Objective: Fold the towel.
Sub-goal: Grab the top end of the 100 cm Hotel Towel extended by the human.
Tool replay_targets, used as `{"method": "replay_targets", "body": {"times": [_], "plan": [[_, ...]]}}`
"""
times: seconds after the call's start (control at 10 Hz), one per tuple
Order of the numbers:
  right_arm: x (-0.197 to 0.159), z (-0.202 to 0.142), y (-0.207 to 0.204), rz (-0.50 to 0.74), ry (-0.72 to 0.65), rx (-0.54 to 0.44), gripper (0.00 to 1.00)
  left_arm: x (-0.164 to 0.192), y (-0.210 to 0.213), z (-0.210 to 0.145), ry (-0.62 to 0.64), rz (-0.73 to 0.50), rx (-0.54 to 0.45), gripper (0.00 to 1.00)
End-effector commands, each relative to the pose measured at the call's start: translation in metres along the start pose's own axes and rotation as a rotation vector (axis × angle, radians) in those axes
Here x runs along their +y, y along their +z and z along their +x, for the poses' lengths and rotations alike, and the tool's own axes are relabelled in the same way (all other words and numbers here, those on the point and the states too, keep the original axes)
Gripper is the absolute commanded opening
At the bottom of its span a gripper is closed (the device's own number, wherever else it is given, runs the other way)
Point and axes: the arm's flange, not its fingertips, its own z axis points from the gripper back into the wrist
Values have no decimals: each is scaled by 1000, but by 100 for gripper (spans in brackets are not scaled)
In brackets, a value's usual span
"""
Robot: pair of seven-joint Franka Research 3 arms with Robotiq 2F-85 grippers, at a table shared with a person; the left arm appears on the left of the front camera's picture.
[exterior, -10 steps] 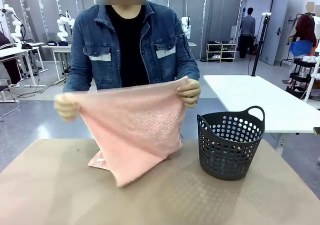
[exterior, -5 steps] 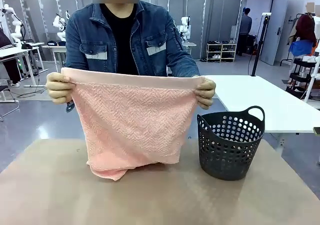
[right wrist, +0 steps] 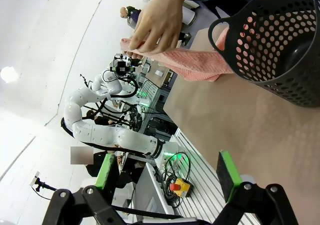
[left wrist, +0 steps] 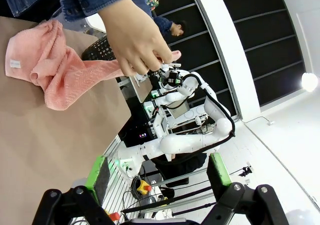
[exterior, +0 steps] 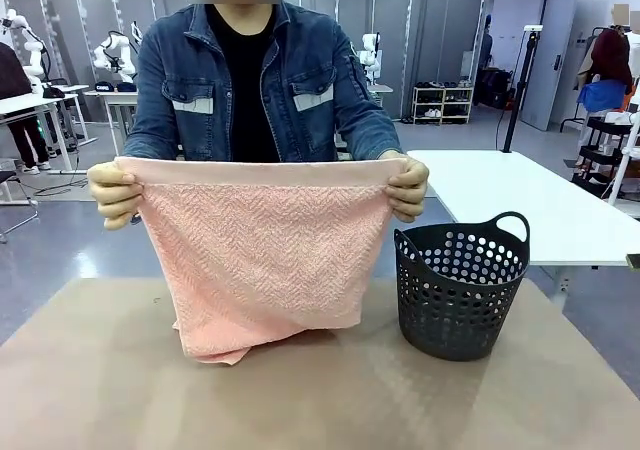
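Towel [exterior: 265, 260] hangs from person's hands [exterior: 408, 185], hem side to side, bottom bunched on table [exterior: 100, 390] left of centre, well beyond left gripper [left wrist: 159, 177] and right gripper [right wrist: 167, 171], both spread wide, empty.

towel [exterior: 265, 260]: it is hanging in front of the person [exterior: 250, 80], hiding the waist and the middle of the table's [exterior: 90, 390] far edge.
basket [right wrist: 280, 45]: the right wrist view's edge is cutting it off, and it is covering part of the towel.
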Motion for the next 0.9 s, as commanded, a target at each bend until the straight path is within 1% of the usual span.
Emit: {"method": "replay_targets", "body": {"times": [0.0,0.1,0.2,0.4,0.5,0.6,0.8], "plan": [[24,7,0,-90,151,39,100,-25,-1,5,-121,86,50,100],[51,13,2,-137,285,69,100,-54,-6,12,-228,199,105,100],[88,22,0,-230,440,122,100,-95,-17,18,-364,334,190,100],[144,39,-28,-406,651,260,100,-156,-52,33,-570,540,305,100],[168,44,-48,-480,750,328,100,-181,-75,37,-653,640,344,100],[193,48,-68,-552,834,367,100,-209,-106,36,-770,736,383,100],[231,49,-103,-632,984,474,100,-252,-162,30,-998,853,474,100]]}}
